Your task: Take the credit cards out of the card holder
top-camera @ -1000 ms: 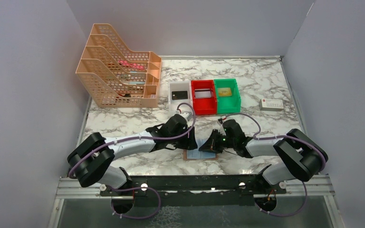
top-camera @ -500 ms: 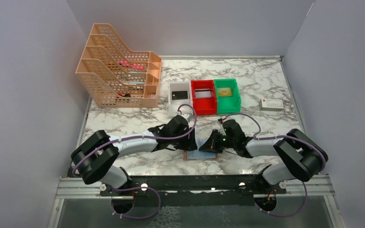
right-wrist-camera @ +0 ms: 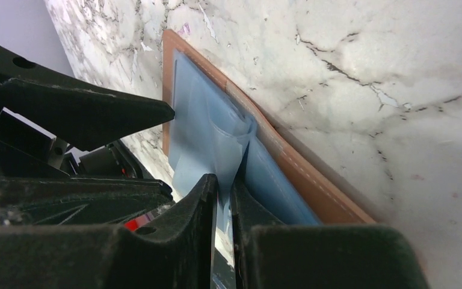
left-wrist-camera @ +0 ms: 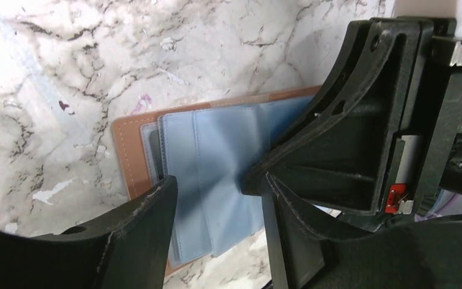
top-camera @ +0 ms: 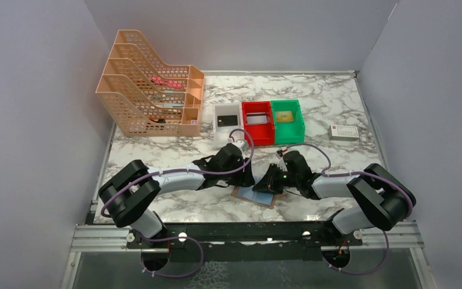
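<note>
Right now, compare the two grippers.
The left gripper stands open above the card holder; the right gripper is nearly closed, pinching its pale blue panel. The left reaches in from the left, the right from the right. Both are black and low over the holder.

We stretch both arms inward, low over the counter.
Our left claw (left-wrist-camera: 210, 183) gapes wide; our right claw (right-wrist-camera: 224, 183) pinches narrow.

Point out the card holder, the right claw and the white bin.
card holder (left-wrist-camera: 216, 156): left wrist view, on its pale blue inner panel.
right claw (right-wrist-camera: 222, 182): right wrist view, midway between its fingertips, where they pinch a blue flap.
white bin (top-camera: 227, 107): top view, on its far rim.
</note>
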